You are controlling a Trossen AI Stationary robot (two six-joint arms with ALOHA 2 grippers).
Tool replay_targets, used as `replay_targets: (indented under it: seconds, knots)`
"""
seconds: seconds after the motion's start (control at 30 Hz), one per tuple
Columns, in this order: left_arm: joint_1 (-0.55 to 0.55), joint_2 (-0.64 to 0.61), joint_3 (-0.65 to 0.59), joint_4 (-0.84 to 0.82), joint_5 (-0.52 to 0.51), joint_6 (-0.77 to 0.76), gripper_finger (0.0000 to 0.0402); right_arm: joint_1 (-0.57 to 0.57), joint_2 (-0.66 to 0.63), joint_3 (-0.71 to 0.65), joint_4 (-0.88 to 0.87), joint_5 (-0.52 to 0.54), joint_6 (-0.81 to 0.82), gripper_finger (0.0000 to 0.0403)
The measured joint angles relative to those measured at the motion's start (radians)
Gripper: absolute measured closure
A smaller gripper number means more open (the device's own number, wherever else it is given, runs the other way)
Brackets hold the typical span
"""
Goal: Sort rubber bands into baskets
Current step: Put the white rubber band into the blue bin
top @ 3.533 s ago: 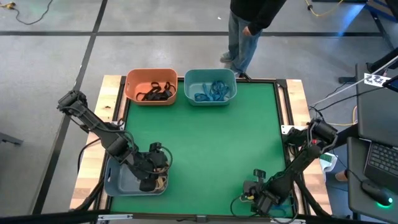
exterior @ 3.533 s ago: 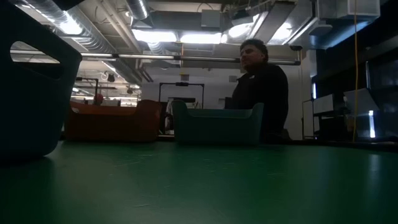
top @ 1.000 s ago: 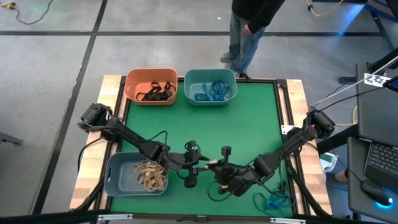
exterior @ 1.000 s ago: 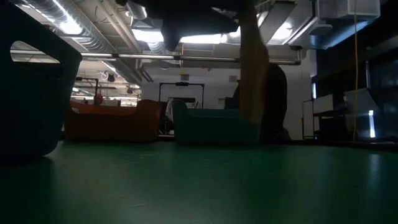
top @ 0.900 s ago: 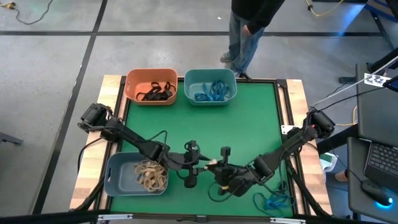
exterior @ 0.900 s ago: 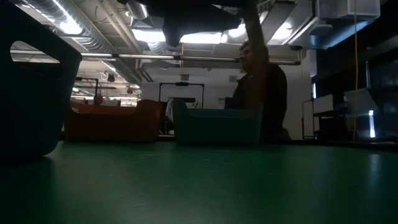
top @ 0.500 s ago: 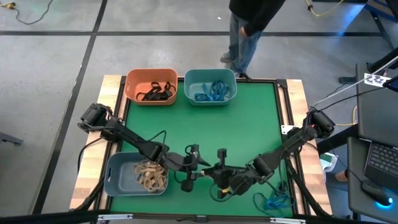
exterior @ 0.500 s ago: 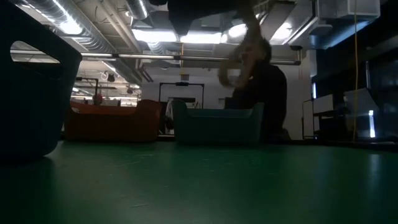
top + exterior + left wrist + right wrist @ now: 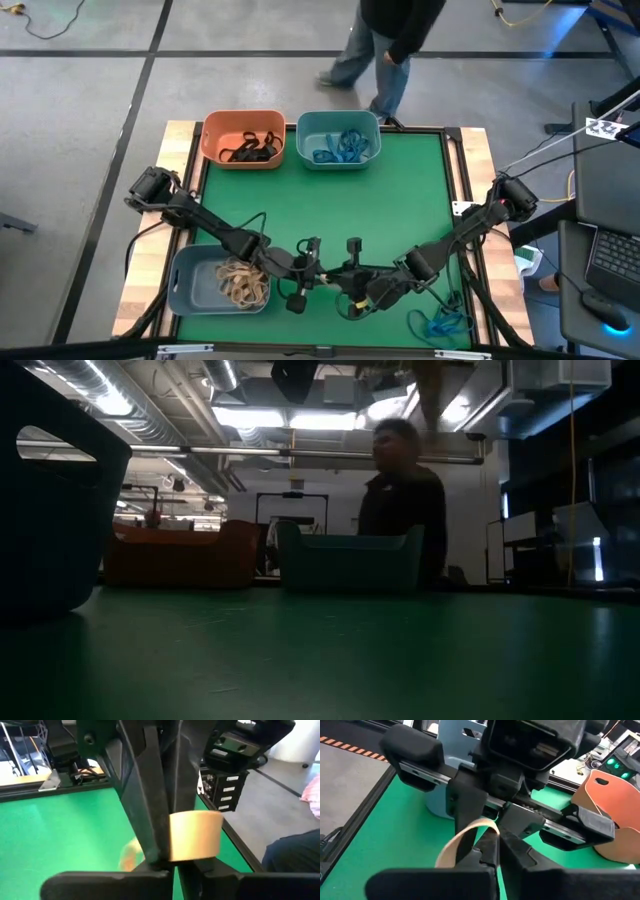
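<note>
A tan rubber band hangs between my two grippers above the green table, near its front middle. My left gripper reaches in from the left and is shut on the band. My right gripper reaches in from the right and is shut on the same band. The orange basket at the back holds black bands. Beside it, the teal basket holds blue ones. The grey-blue basket at the front left holds tan ones. A heap of blue bands lies on the table at the front right. My left gripper pinches the tan band between its two fingers; a flat stretch of it sticks out to one side of them. The fingers come nearly level from the table's left. The band is clear of the table. My right gripper pinches the band's other end between its two fingertips, coming from the table's right and slanting a little down. The free part of the loop bows out slack beside the fingers, clear of the table.
A person walks just beyond the table's far edge and shows in the low view behind the teal basket. Black cables trail along both arms. Bare green mat lies between the back baskets and the grippers.
The two grippers have drawn closer together and turned at the wrist. My left gripper has shut on the tan band that my right gripper holds. The band, which hung down in the low view, has risen toward the top of that picture.
</note>
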Motion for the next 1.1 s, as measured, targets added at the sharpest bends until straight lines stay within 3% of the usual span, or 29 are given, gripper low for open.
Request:
replay_targets:
  seconds: [0.13, 0.3, 0.53, 0.97, 1.1]
  knots:
    - [0.000, 0.000, 0.000, 0.002, 0.000, -0.001, 0.0389, -0.011, 0.000, 0.000, 0.001, -0.010, 0.038, 0.0365]
    - [-0.001, 0.000, 0.000, -0.007, 0.001, -0.004, 0.0398, -0.009, -0.002, 0.000, -0.004, -0.010, 0.053, 0.0286]
    - [-0.015, -0.068, 0.000, -0.156, -0.003, -0.051, 0.0397, 0.053, -0.097, -0.001, -0.182, -0.010, 0.127, 0.0212]
    - [-0.060, -0.389, 0.001, -0.727, -0.004, -0.256, 0.0397, 0.151, -0.141, -0.004, -0.509, -0.011, 0.473, 0.0205]
    - [-0.097, -0.516, 0.001, -0.845, -0.001, -0.318, 0.0396, 0.155, -0.141, -0.004, -0.533, -0.008, 0.522, 0.0205]
